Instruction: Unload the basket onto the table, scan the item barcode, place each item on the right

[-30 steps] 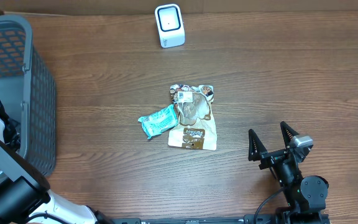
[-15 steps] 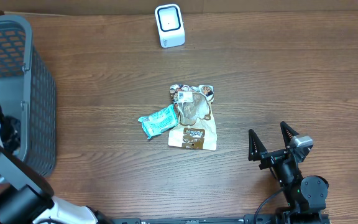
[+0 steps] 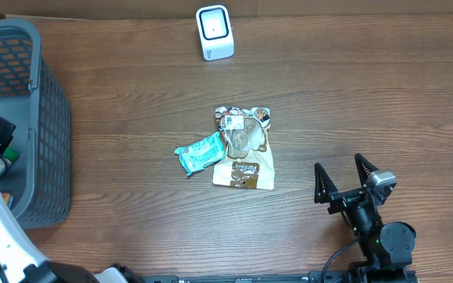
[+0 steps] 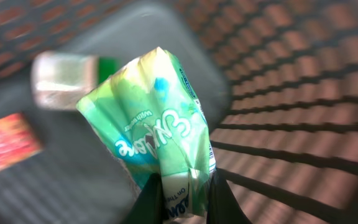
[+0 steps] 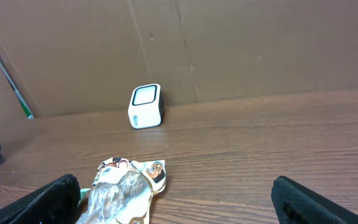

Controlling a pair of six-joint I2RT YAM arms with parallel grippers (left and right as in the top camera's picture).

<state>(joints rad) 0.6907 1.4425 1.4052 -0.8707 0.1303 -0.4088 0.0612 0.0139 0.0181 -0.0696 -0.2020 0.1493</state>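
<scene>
A wooden table (image 3: 352, 102) carries a brown snack pouch (image 3: 244, 153) lying flat near its middle, with a crumpled teal packet (image 3: 201, 152) lying against the pouch's left edge. A grey mesh basket (image 3: 49, 126) stands at the table's left end, and inside it lie a red box (image 4: 5, 143) and a blurred pale bottle with a green cap (image 4: 67, 79). A brown cardboard wall (image 5: 229, 50) runs along the table's far edge.

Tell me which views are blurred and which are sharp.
Left wrist: green packet in the left hand slightly soft, basket behind it heavily blurred. Overhead and right wrist: sharp, evenly lit, scanner crisp.
</scene>
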